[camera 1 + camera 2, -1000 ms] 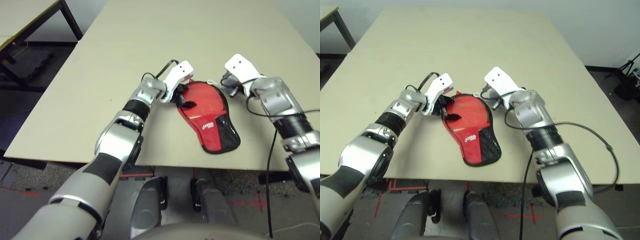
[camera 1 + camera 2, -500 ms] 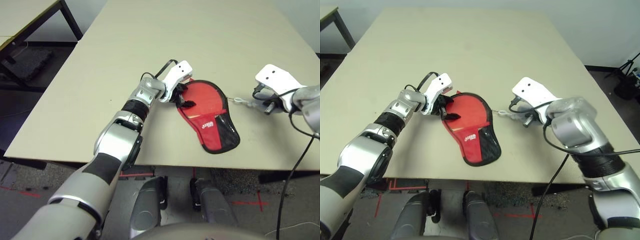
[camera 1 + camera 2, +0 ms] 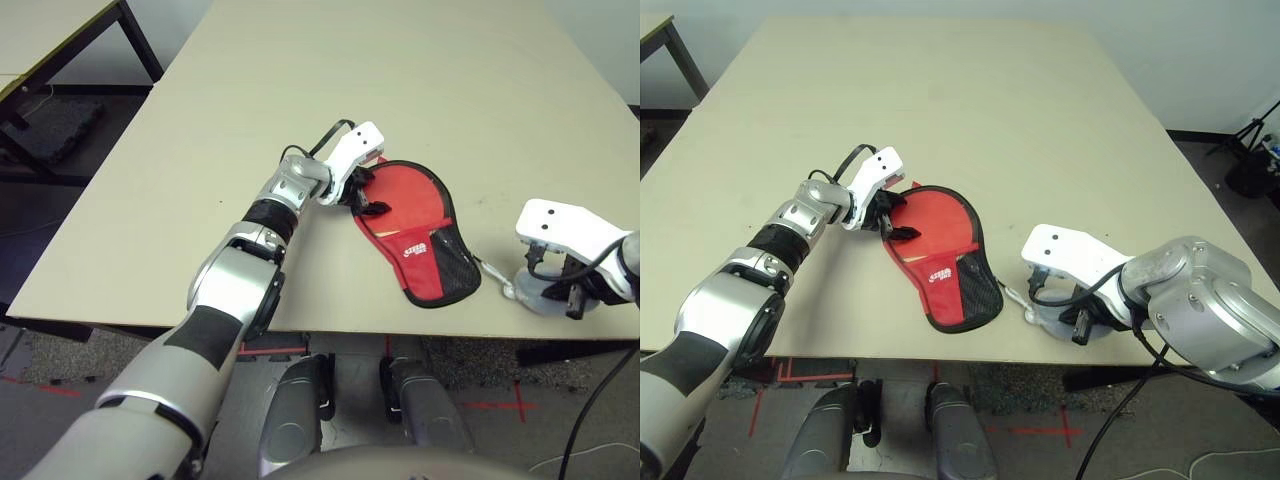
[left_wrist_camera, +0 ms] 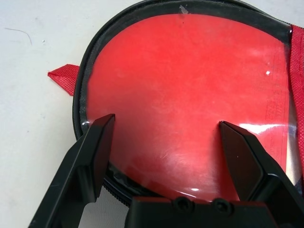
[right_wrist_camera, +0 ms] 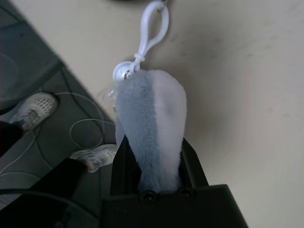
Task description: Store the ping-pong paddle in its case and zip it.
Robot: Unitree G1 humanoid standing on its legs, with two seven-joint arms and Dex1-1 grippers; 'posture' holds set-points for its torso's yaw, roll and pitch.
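Head views: the case lay flat near the table's front edge, round end toward 11 o'clock. The left gripper sat at that round end. The right gripper was at 3 o'clock of the case's narrow end, near the edge.

Left wrist: fingers spread wide over the paddle lying inside the case. Its rubber looked grippy and stiff; the case soft, best pinned at its rim.

Right wrist: fingers clamped on a fuzzy pouch, its white clip toward the case. It was probably the zip pull, light and squashy.
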